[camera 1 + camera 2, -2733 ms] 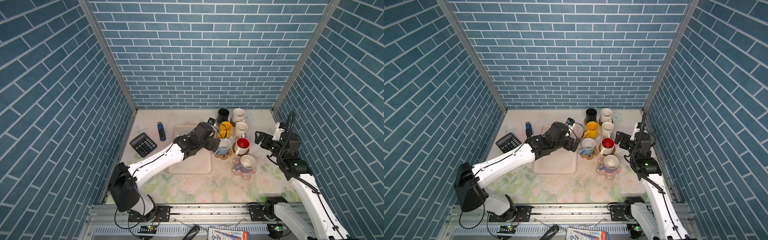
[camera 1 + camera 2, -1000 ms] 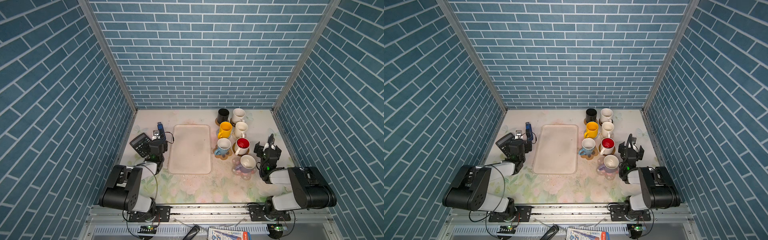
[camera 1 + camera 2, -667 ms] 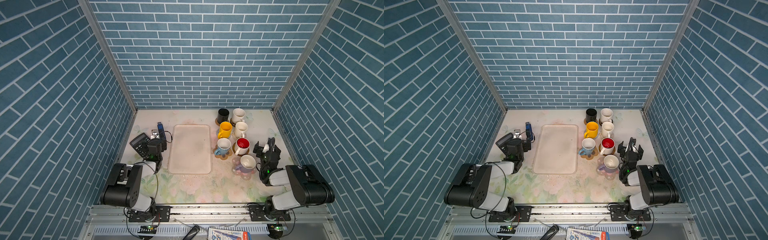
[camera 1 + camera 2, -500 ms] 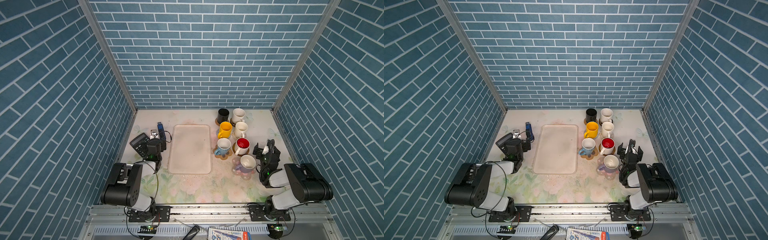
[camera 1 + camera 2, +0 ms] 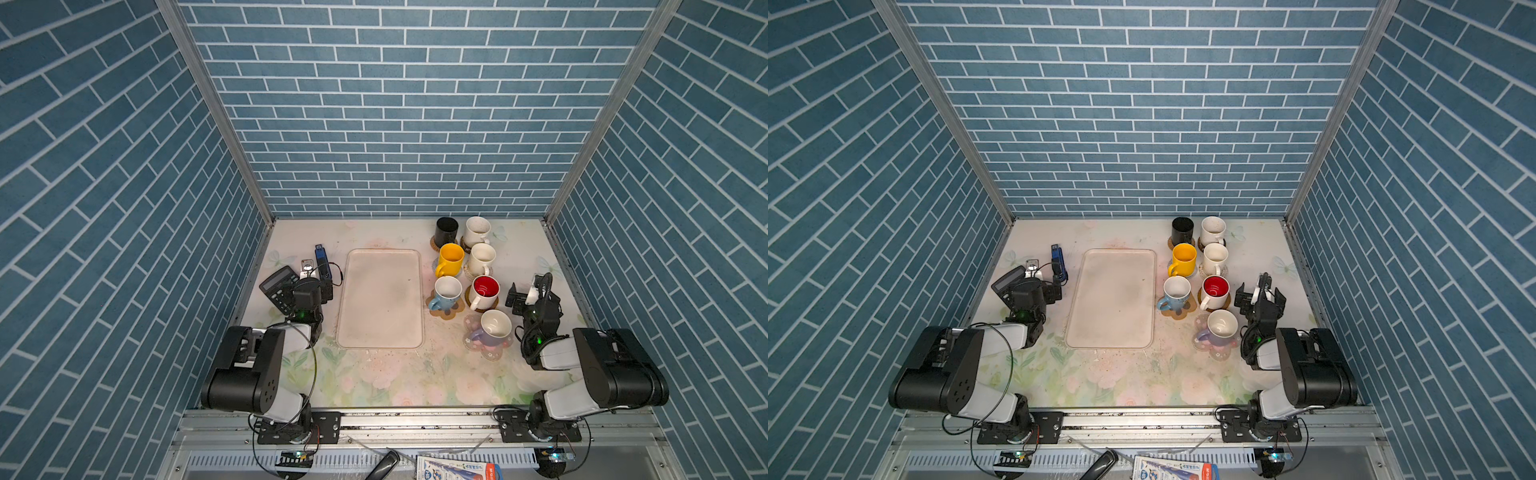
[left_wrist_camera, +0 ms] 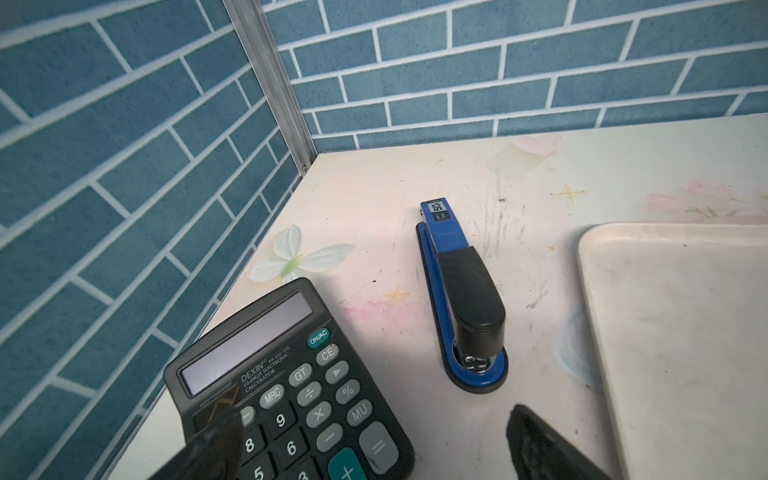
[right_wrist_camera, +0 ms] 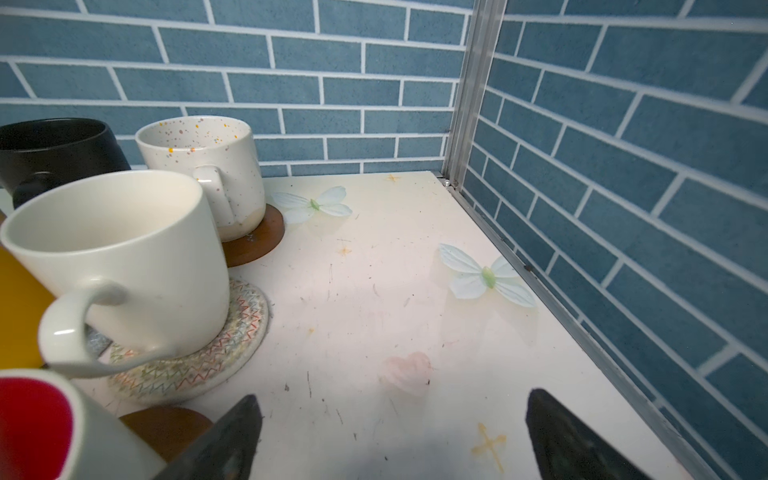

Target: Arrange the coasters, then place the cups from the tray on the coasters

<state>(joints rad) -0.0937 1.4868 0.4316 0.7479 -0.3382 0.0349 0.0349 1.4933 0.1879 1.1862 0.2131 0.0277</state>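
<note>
The beige tray [image 5: 380,299] lies bare in the middle in both top views. To its right, several cups stand on coasters: black [image 5: 446,230], speckled white [image 5: 477,230], yellow [image 5: 451,259], plain white [image 5: 482,258], light blue [image 5: 446,291] on the paw coaster [image 5: 446,312], red-inside [image 5: 485,290], and lavender [image 5: 492,328] on the pink flower coaster [image 5: 486,351]. My left gripper [image 6: 376,415] is open and empty, low over the calculator's corner, left of the tray. My right gripper [image 7: 392,403] is open and empty over bare table, right of the red-inside cup.
A black calculator [image 6: 282,386] and a blue stapler [image 6: 457,291] lie between the tray and the left wall. Both arms are folded low near the front rail. The right wall's metal edge [image 7: 540,282] runs close beside the right gripper.
Since the earliest frames both arms have pulled back and folded down; the left gripper left the light blue cup and came over the calculator. In the last second only small shifts show.
</note>
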